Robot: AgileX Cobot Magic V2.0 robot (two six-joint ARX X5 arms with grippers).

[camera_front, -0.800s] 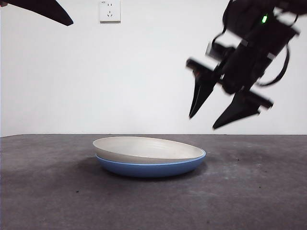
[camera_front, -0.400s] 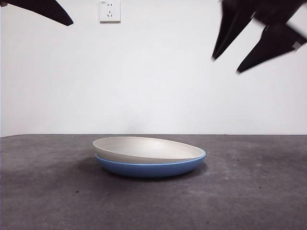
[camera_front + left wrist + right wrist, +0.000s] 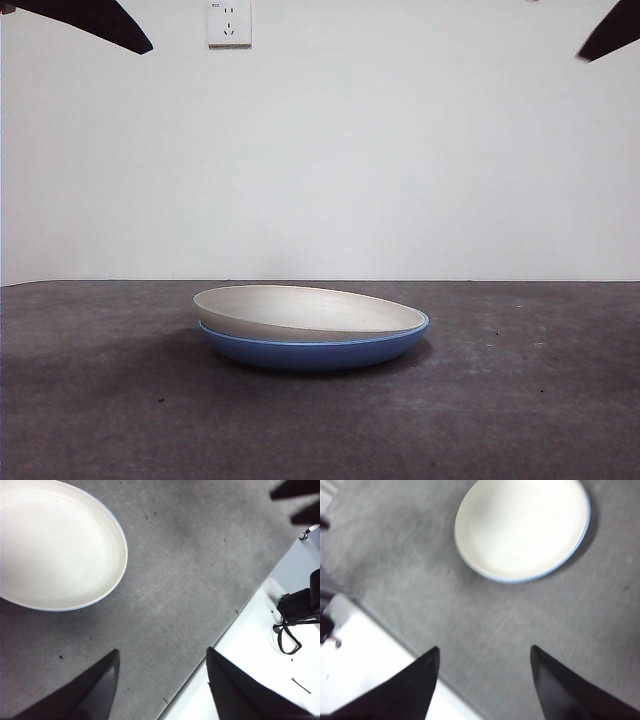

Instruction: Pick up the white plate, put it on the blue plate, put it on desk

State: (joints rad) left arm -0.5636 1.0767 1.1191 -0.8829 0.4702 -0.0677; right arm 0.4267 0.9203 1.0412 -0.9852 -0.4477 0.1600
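plain white wall w/ a socket behind the dark grey desk. white plate sits nested in blue plate, mid-desk. both grippers, left & right, part open, empty, high up. plate looks stiff, prob breakable (ceramic?), smooth; grip the raised rim.

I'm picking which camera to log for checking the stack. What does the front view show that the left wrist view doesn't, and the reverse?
Only the front view shows the blue plate in side profile under the white plate, which sits slightly tilted in it, plus a wall socket.

Only the left wrist view shows the white plate's inside from above, the left gripper open above bare desk, and the desk's edge.

Both show the white plate resting in the blue one, untouched by either gripper; the right gripper is open too.
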